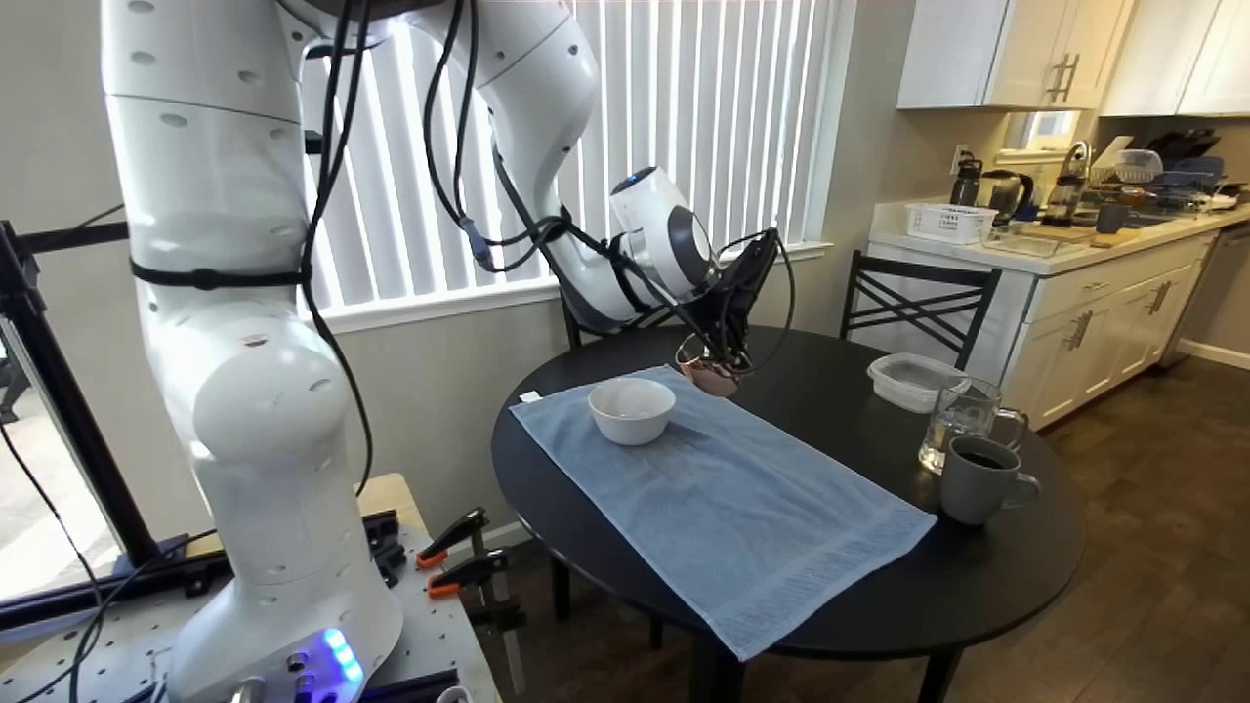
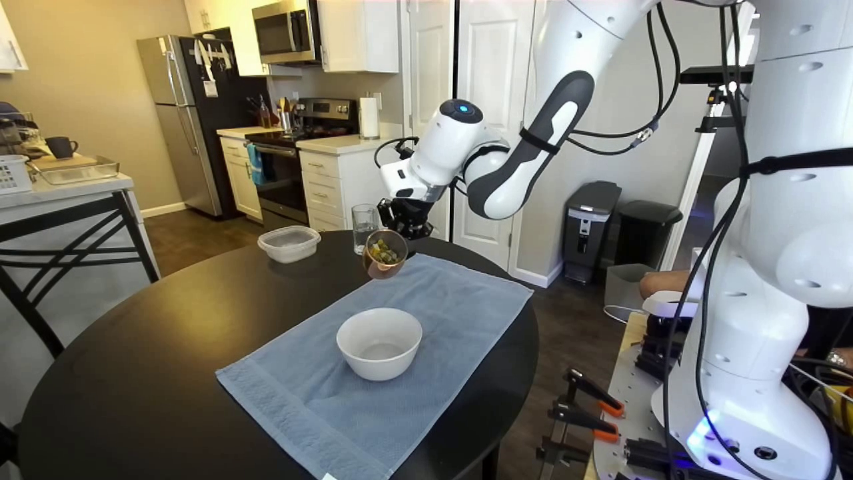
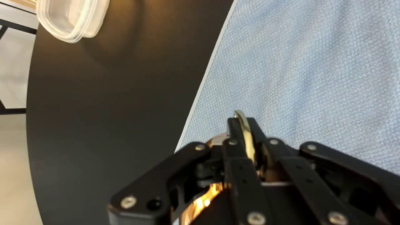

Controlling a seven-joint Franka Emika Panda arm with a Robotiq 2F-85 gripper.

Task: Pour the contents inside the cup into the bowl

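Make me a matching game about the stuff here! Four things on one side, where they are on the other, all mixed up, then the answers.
Things:
1. Shiny copper-coloured metal cup
2. Plain round white bowl
3. Blue rectangular cloth towel
4. See-through rectangular plastic tub

Places:
A. Spread over part of the round black table
B. Standing on the table, off the towel
C. Tilted, held by the black two-fingered gripper
D. Upright on the towel

Pairs: 1-C; 2-D; 3-A; 4-B
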